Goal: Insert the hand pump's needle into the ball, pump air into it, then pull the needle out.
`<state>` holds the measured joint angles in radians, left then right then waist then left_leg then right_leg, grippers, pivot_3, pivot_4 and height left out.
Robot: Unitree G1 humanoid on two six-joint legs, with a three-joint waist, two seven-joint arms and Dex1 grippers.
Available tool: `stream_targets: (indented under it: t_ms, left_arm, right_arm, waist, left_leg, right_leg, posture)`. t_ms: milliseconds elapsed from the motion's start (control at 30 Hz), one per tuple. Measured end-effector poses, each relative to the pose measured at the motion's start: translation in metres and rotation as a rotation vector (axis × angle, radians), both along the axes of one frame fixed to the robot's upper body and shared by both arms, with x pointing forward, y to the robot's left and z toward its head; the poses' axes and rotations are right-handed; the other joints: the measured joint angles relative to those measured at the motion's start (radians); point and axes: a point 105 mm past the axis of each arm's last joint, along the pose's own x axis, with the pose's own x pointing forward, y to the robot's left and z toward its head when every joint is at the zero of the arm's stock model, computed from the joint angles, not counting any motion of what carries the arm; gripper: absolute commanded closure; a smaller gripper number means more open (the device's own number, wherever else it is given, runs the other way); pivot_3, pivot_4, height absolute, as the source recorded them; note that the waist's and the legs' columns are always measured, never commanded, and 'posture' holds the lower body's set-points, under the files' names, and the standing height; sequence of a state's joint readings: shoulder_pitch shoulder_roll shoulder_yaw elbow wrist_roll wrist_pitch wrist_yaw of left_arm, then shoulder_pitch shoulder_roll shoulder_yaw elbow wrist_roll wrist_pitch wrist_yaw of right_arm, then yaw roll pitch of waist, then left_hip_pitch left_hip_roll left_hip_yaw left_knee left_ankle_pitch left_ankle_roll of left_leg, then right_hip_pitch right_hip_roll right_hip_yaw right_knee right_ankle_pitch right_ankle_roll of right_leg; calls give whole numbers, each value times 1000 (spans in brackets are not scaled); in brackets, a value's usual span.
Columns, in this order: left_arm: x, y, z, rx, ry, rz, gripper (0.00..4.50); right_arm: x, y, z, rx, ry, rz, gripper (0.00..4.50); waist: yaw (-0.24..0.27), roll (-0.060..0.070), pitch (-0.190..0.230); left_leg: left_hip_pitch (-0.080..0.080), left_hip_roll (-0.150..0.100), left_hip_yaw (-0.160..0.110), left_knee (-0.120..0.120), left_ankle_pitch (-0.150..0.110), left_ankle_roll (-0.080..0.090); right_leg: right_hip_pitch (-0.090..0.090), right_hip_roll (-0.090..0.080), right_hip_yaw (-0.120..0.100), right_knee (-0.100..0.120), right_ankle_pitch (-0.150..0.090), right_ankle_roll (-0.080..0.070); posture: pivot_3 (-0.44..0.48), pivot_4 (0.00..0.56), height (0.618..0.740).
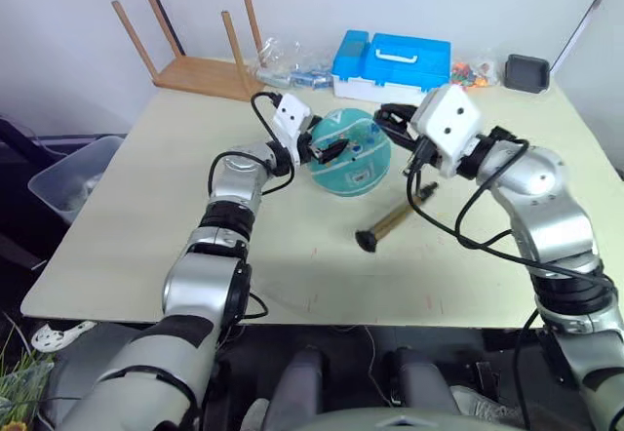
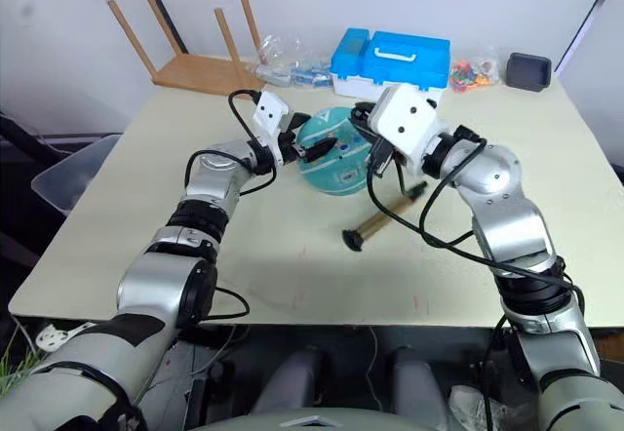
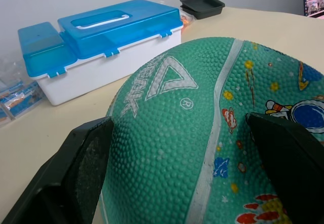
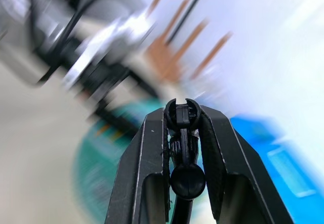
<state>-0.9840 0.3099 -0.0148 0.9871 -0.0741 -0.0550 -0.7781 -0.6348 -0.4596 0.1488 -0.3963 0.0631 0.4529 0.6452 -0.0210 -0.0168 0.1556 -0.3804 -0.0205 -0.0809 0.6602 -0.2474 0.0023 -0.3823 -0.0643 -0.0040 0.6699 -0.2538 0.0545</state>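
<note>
step: needle already pulled out of ball, right gripper moving away
ball (image 1: 353, 152): on table (image 1: 146, 236), mid-back, in front of blue box (image 1: 392, 63)
left gripper (image 3: 192, 148): fingers spread wide, both pressed against near side of ball, bracing it
right gripper (image 4: 183, 133): closed on black hose end fitting, above ball
hand pump (image 1: 395, 220): barrel flat on table, just beside ball
next: hose end carried away from ball and let go; valve not visible
wrist views: show both grips; eye views show pump barrel

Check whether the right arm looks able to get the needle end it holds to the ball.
Probably yes. The right claw, shut on the hose end, hangs beside the ball, which the left claw braces, and nothing lies between them.
</note>
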Motion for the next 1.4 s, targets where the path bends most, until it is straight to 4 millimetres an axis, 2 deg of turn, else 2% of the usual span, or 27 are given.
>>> stream_targets:
  t_ms: [67, 367, 567, 767, 1000, 1033, 1200, 1400]
  left_arm:
    - [-1, 2, -3, 2, 11, 5, 55]
    - [-8, 4, 4, -42, -12, -19, 0]
    - [-25, 19, 11, -165, 14, -29, 0]
    - [-53, 27, 30, -274, 79, -114, 0]
    - [-87, 27, 48, -274, 102, -241, 0]
    - [-88, 28, 48, -273, 104, -244, 0]
    - [-125, 40, 40, -234, 188, -335, 0]
    - [-144, 41, 30, -208, 227, -372, 0]
  right_arm:
    - [-1, 0, -4, 9, 24, 7, 4169]
    - [6, -12, -17, 34, 79, -47, 4169]
    - [17, -35, -25, 35, 96, -138, 4169]
    - [30, -53, -21, 37, 81, -184, 4169]
    - [44, -73, -29, 32, 104, -218, 4169]
    - [44, -73, -29, 31, 103, -216, 4169]
    - [42, -85, -33, 18, 118, -216, 4169]
    - [40, -87, -29, 23, 117, -194, 4169]
  waist:
    - [-4, 2, -6]
    - [-10, 2, -6]
    - [-15, 3, -5]
    - [-17, 4, 2]
    - [-16, 5, 6]
    - [-16, 6, 6]
    - [-21, 7, 7]
    - [-14, 7, 8]
  left_leg:
    - [7, 0, 0, -7, 0, 0]
    - [3, 0, -4, -7, 0, 0]
    - [-2, 0, -5, -7, 0, 0]
    - [-5, 0, -4, -7, 0, 0]
    - [-11, 1, -2, -8, 0, 0]
    - [-12, 1, -2, -8, 0, 0]
    - [-17, 3, 1, -8, 0, 0]
    - [-17, 5, 3, -8, 0, 0]
  right_leg:
    - [6, 0, 0, -6, -1, 2]
    - [3, 0, 1, -7, 1, -2]
    - [-3, 0, 2, -7, 2, -2]
    - [-6, 0, 3, -7, 2, -2]
    - [-13, 0, 5, -6, 2, -3]
    - [-14, 0, 4, -6, 2, -3]
    - [-21, 0, 8, -6, 2, -3]
    - [-21, 0, 9, -6, 2, -3]
  posture:
    - [0, 150, 740]
    - [0, 150, 740]
    - [0, 150, 740]
    - [0, 150, 740]
    - [0, 150, 740]
    - [0, 150, 740]
    - [0, 150, 740]
    - [0, 150, 740]
